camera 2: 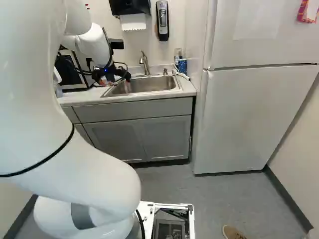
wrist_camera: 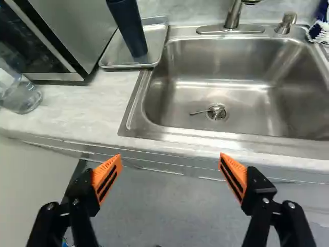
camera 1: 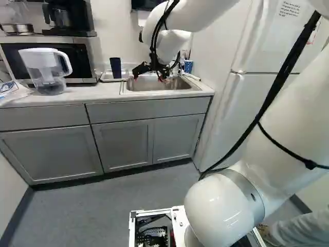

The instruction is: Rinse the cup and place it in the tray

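Cup (wrist_camera: 128,28) is upright in the tray (wrist_camera: 156,38), beside the sink (wrist_camera: 177,110). Hand (wrist_camera: 170,156) empty, fingers spread. Placement looks done; can't tell whether it's rinsed. Probably just backing off left.

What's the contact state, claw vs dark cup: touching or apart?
Apart. The wrist view shows it: the claw stands open, and a stretch of countertop shows between it and the cup, over in the tray.

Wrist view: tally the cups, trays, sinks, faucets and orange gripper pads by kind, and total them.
Cup: 1
Tray: 1
Sink: 1
Faucet: 1
Orange pads: 2
Total: 6
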